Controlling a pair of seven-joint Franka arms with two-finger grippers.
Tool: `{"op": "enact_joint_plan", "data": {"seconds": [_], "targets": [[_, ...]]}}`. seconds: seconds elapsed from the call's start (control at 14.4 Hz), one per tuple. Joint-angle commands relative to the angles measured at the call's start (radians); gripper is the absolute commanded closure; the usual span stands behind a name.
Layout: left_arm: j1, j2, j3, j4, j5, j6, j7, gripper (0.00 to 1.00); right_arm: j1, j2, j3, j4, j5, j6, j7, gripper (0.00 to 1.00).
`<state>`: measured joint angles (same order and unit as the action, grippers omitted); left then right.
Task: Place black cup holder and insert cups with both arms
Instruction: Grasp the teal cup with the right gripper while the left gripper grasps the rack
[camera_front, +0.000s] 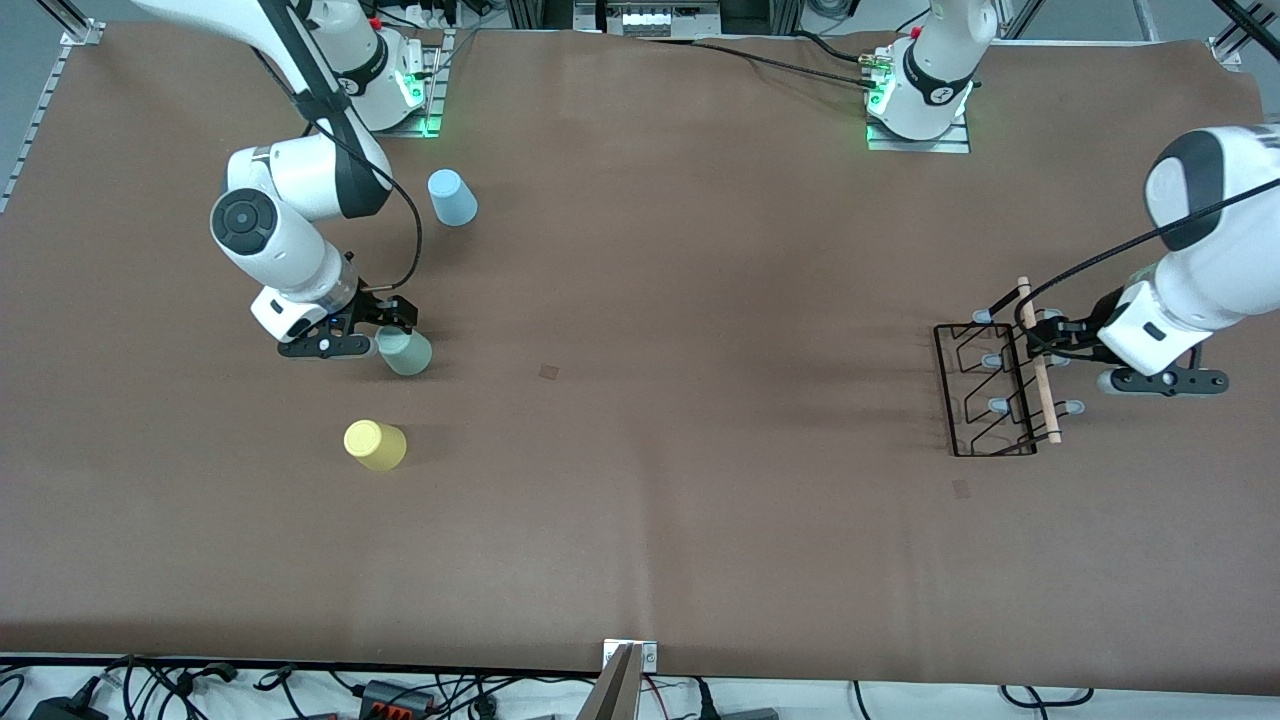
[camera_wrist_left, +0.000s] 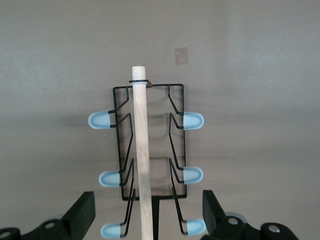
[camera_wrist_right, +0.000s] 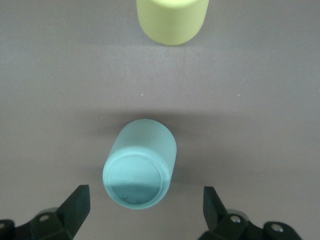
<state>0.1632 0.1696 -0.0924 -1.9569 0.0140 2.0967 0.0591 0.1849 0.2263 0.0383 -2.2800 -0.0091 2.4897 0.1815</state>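
Observation:
The black cup holder stands near the left arm's end of the table, its wooden rod on top and its pale blue prong caps out to both sides. My left gripper is open just above it. In the left wrist view its fingers straddle the rod without touching it. My right gripper is open beside the mint green cup, which stands upside down. In the right wrist view that cup lies just ahead of the open fingers.
The yellow cup stands upside down, nearer to the front camera than the mint cup, and shows in the right wrist view. The light blue cup stands close to the right arm's base. Small tape marks lie on the brown table.

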Motion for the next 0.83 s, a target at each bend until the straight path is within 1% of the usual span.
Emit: {"op": "enact_joint_plan", "data": {"seconds": [0.0, 0.07, 0.14, 0.28, 0.49, 0.56, 0.69, 0.76], "targets": [[0.006, -0.032, -0.009, -0.097, 0.018, 0.11, -0.008, 0.16, 0.013, 0.025, -0.006, -0.023, 0.003, 0.057, 0.01, 0.0], [0.006, -0.03, -0.009, -0.121, 0.018, 0.155, -0.008, 0.23, 0.018, 0.027, -0.006, -0.023, 0.003, 0.058, 0.01, 0.0], [0.006, -0.029, -0.009, -0.146, 0.018, 0.195, -0.005, 0.35, 0.024, 0.027, -0.006, -0.023, 0.003, 0.061, 0.01, 0.0], [0.006, -0.018, -0.009, -0.158, 0.018, 0.226, -0.007, 0.48, 0.024, 0.034, -0.006, -0.023, 0.003, 0.064, 0.01, 0.0], [0.006, 0.02, -0.009, -0.16, 0.018, 0.281, -0.005, 0.51, 0.028, 0.044, -0.006, -0.023, 0.003, 0.087, 0.01, 0.0], [0.007, 0.022, -0.009, -0.159, 0.018, 0.287, -0.007, 0.56, 0.027, 0.044, -0.006, -0.023, 0.003, 0.089, 0.01, 0.0], [0.007, 0.031, -0.007, -0.155, 0.017, 0.287, -0.008, 0.84, 0.027, 0.044, -0.006, -0.023, 0.003, 0.087, 0.01, 0.0], [0.012, 0.042, -0.006, -0.149, 0.017, 0.287, -0.008, 0.89, 0.027, 0.044, -0.006, -0.024, 0.003, 0.087, 0.01, 0.0]]}}
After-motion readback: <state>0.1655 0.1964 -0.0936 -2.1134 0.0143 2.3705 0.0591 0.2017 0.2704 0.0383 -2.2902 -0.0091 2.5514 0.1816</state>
